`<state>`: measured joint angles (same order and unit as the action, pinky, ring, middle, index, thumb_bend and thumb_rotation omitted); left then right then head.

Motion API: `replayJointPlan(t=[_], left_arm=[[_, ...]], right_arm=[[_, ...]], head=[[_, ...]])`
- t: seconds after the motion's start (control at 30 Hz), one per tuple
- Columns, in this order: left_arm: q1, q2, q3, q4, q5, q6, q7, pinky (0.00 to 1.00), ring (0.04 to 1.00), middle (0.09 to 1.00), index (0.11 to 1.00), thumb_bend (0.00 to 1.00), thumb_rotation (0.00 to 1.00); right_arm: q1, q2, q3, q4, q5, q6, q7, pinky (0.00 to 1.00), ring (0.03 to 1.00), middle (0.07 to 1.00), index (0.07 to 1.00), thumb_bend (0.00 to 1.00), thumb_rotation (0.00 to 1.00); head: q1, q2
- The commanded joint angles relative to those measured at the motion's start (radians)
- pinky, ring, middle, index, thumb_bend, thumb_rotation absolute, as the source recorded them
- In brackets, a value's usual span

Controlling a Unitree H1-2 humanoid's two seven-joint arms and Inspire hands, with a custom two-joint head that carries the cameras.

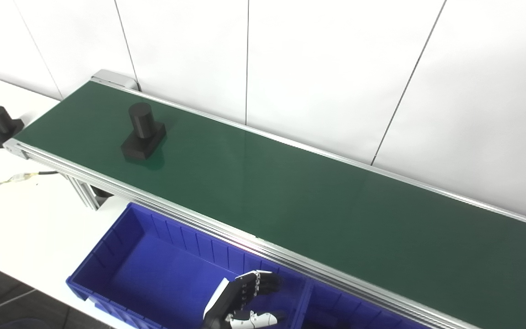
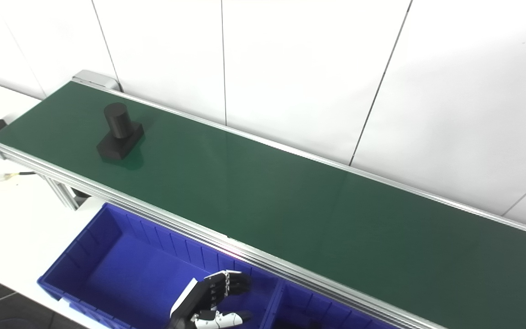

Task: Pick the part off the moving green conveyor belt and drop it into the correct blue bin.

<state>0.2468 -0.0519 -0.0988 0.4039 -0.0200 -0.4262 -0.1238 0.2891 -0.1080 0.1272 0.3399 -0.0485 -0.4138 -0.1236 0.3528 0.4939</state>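
A black part (image 1: 143, 132), a cylinder standing on a flat block, rides on the green conveyor belt (image 1: 290, 192) near its far left end; it also shows in the right eye view (image 2: 119, 132). My left hand (image 1: 244, 301) hovers low over the right side of the left blue bin (image 1: 107, 260), at the picture's bottom edge. Its fingers are apart and slightly curled, and it holds nothing. It is far from the part, on the near side of the belt. My right hand is not in view.
A second black part (image 1: 2, 126) of the same shape stands on the white table (image 1: 25, 219) beyond the belt's left end. A second blue bin (image 1: 336, 313) adjoins the first on the right. A cable (image 1: 16, 178) lies on the table at left. White wall panels stand behind the belt.
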Motion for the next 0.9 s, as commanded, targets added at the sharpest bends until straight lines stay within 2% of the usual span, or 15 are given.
replayJointPlan(t=[0.0, 0.23, 0.57, 0.87], left_arm=[[-0.017, -0.011, -0.004, -0.01, 0.013, -0.043, 0.011, 0.8, 0.721, 0.729, 0.663, 0.59, 0.0], [-0.022, -0.011, -0.007, -0.001, 0.017, -0.044, 0.021, 0.77, 0.706, 0.715, 0.656, 0.6, 0.0], [-0.025, -0.019, -0.001, 0.027, 0.001, -0.044, 0.015, 0.76, 0.697, 0.706, 0.65, 0.63, 0.0], [-0.025, -0.038, 0.001, 0.019, 0.009, -0.044, 0.029, 0.76, 0.69, 0.693, 0.639, 0.65, 0.0]], right_arm=[[-0.005, 0.002, -0.005, -0.016, 0.001, -0.056, 0.0, 0.64, 0.718, 0.778, 0.827, 0.6, 0.0], [-0.004, 0.004, -0.011, -0.009, -0.001, -0.056, -0.004, 0.64, 0.713, 0.775, 0.821, 0.6, 0.0], [-0.005, 0.008, -0.024, 0.003, 0.003, -0.056, -0.001, 0.63, 0.717, 0.782, 0.825, 0.59, 0.0], [-0.002, 0.002, -0.02, -0.003, -0.012, -0.056, -0.011, 0.63, 0.734, 0.792, 0.819, 0.6, 0.0]], head=[[0.002, -0.004], [0.001, -0.009], [-0.007, -0.059], [-0.01, -0.047]])
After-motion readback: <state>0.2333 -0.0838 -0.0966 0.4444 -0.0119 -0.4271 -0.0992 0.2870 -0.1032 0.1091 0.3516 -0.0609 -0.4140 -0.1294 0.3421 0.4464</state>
